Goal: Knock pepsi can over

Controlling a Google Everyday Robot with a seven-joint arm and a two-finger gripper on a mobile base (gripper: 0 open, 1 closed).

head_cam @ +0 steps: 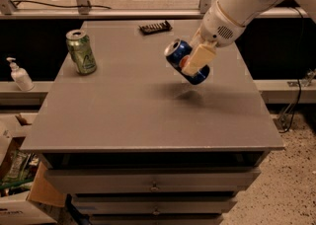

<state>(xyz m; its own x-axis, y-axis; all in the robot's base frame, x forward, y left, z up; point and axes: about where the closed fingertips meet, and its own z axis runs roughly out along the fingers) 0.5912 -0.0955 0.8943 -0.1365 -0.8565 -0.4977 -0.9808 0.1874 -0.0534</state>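
The pepsi can [183,59], dark blue with a red and white logo and a silver top, is tilted with its top toward the upper left and held in the air above the grey table [143,115]. My gripper [197,60] reaches in from the upper right and is shut on the can, one cream finger [200,57] lying across its side. The can's shadow falls on the table just below it.
A green can [82,52] stands upright at the table's left. A dark flat object [154,26] lies near the back edge. A white pump bottle [19,75] stands on a shelf to the left. Cardboard boxes [19,189] sit on the floor at lower left.
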